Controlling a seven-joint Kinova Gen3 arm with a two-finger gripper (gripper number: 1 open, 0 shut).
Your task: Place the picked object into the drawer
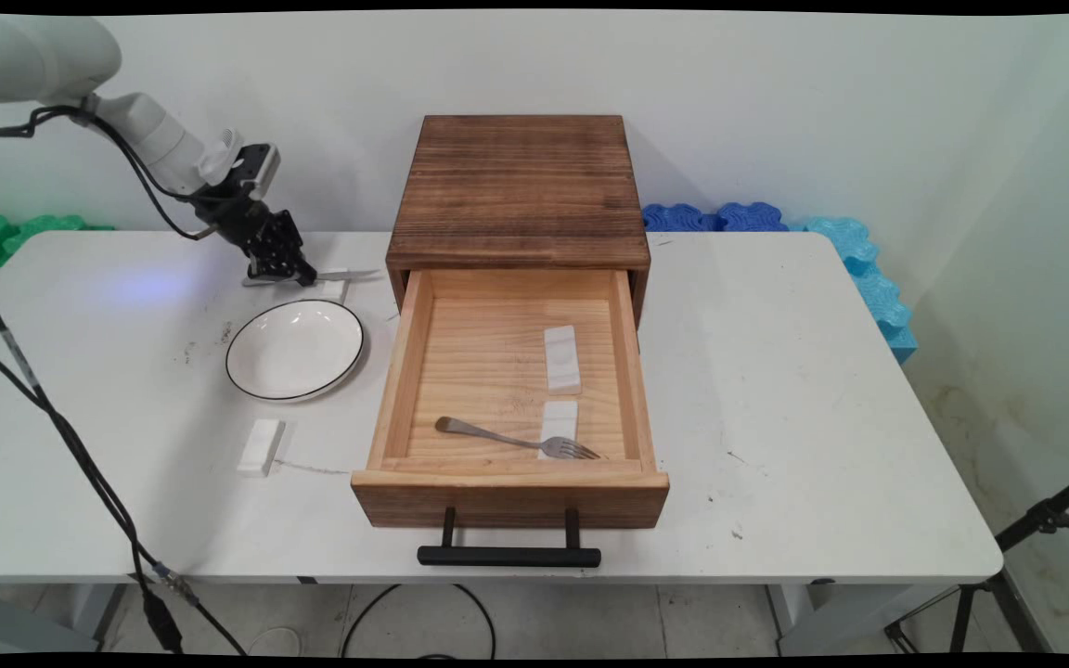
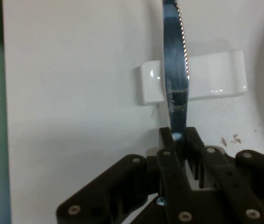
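The gripper (image 1: 298, 272) is low over the table (image 1: 776, 390), to the left of the wooden drawer box (image 1: 518, 190), and its fingers (image 2: 169, 140) are clamped on the handle of a knife (image 2: 175, 70). The serrated blade lies across a small white rest (image 2: 216, 79), just beyond the far rim of the white plate (image 1: 294, 350). In the open drawer (image 1: 507, 371) a fork (image 1: 516, 438) leans on another white rest (image 1: 560, 422)
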